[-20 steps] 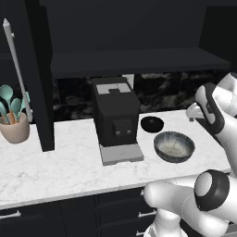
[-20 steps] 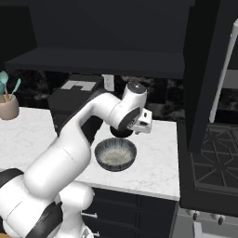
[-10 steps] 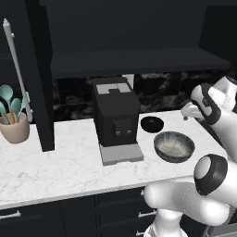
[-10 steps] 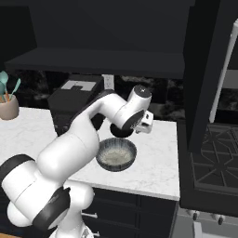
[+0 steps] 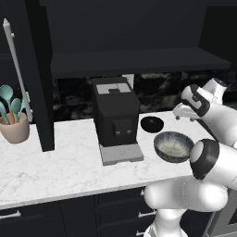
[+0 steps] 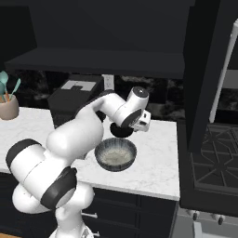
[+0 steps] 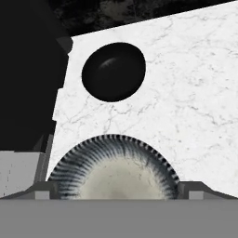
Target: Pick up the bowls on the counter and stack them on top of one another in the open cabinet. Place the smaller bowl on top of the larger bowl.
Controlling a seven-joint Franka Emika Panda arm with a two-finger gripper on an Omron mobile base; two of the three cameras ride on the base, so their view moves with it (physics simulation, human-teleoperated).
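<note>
larger bowl: sitting on the counter just right of the coffee machine and a bit forward of its drip tray. Dark ribbed outside, pale speckled inside, nothing in it.

smaller bowl: also right of the coffee machine but further back toward the wall, close to the larger bowl without touching it. Glossy black all over.

gripper: hanging above the counter to the right of the coffee machine, roughly over the gap between the two bowls. Jaws spread wide, nothing in them. From the hand view it's looking down with the larger bowl's rim at the bottom and the black one above.

open cabinet: straight above the coffee machine, shelf looks bare and dark, so neither bowl is stacked yet.

handling guess: both look like glazed ceramic, so rigid, a bit weighty, slick, and chippable if banged on the shelf edge. No handles, so I'd pinch the rim wall, one finger inside and one outside. The big one goes up first, and its ribbed outside probably gives more bite than the smooth black glaze.

utensil cup: way off to the left of the coffee machine, not part of this.
</note>
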